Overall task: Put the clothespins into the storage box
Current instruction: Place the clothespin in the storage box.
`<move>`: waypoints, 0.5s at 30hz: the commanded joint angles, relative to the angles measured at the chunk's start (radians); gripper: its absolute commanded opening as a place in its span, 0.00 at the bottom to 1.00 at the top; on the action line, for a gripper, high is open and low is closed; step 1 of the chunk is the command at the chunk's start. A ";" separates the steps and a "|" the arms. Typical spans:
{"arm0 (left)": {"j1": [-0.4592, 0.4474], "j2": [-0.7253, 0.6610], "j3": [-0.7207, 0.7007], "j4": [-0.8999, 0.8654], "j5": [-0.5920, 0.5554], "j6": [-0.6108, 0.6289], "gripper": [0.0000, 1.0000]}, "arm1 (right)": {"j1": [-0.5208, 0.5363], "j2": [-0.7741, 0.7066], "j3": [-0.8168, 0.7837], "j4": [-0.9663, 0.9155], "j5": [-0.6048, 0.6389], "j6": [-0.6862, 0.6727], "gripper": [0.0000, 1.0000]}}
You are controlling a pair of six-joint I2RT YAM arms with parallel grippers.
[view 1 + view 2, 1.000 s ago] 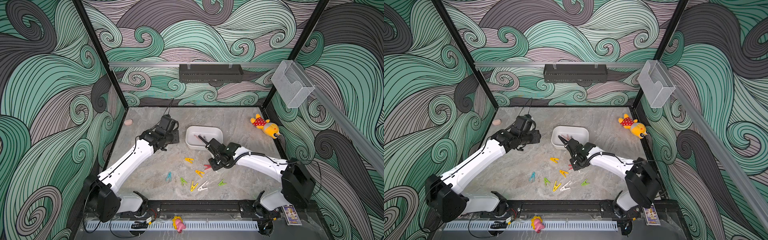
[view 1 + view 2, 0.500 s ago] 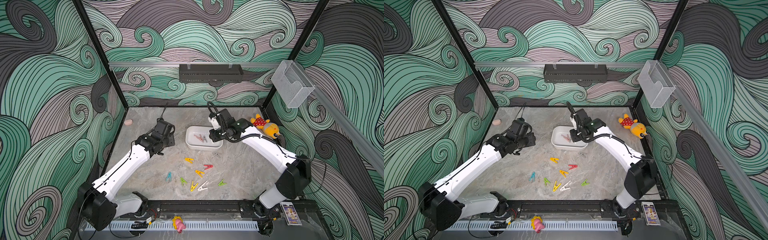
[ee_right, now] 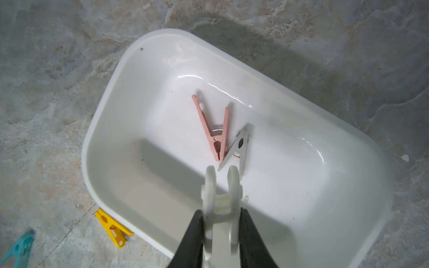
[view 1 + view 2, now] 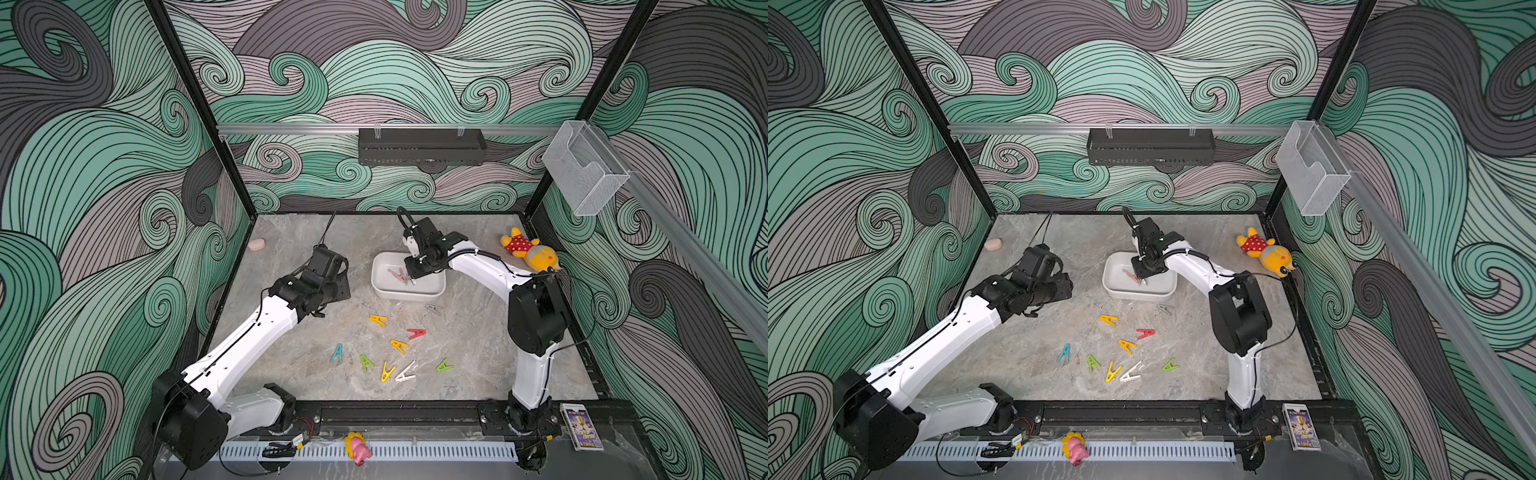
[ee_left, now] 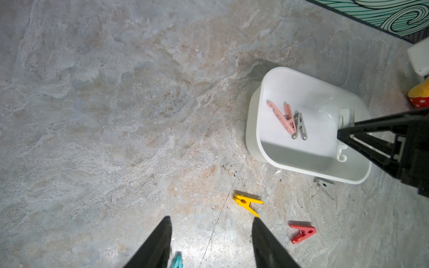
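**Left wrist view.** The left fingers are cut off at their bases by the frame. One hides part of the teal clothespin, which the edge also clips. The storage box wall covers one end of the grey clothespin on the tabletop. The stuffed toy and the right fingers are cropped at the border.

**Right wrist view.** The right fingers conceal the rear of the white clothespin and part of one box wall. The teal clothespin is clipped.

**Both top views.** Each arm's fingers are too dark and small to separate from the wrist. The white clothespin cannot be told from the box.
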 commanded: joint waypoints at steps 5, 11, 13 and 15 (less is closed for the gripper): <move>0.013 -0.043 -0.029 -0.022 0.021 -0.012 0.58 | -0.023 0.094 0.047 0.031 0.006 -0.022 0.25; 0.014 -0.058 -0.036 -0.031 0.005 -0.005 0.58 | -0.033 0.143 0.065 0.035 0.000 -0.022 0.26; 0.013 -0.058 -0.039 -0.030 0.004 -0.009 0.58 | -0.035 0.165 0.079 0.034 0.004 -0.025 0.26; 0.014 -0.055 -0.038 -0.021 0.005 -0.010 0.58 | -0.037 0.185 0.097 0.037 0.010 -0.024 0.28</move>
